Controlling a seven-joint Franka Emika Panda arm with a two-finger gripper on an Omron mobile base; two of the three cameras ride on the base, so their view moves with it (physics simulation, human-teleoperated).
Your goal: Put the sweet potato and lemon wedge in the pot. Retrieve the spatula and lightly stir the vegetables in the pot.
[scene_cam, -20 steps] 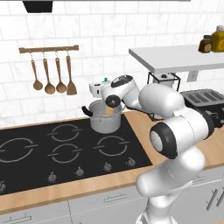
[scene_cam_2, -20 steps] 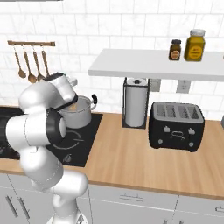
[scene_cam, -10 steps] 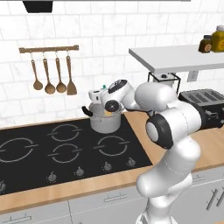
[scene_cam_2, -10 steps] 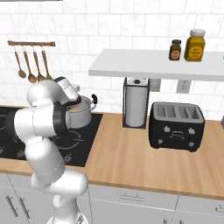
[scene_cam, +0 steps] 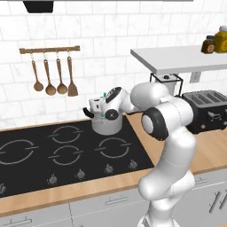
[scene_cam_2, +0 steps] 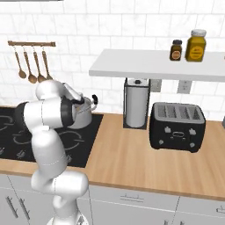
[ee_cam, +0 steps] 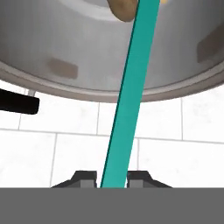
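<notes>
Teal spatula (ee_cam: 129,92) is pinched in our gripper (ee_cam: 112,177) and reaching into the steel pot (scene_cam: 106,125) at the hob's 1 o'clock corner, the brown sweet potato (ee_cam: 124,9) already inside, so we are judging stirring underway.

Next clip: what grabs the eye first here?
The white arm folds back over the black cooktop, its claw shut on a teal spatula that reaches into the steel pot on the back right burner. A brown sweet potato lies inside by the spatula.
</notes>
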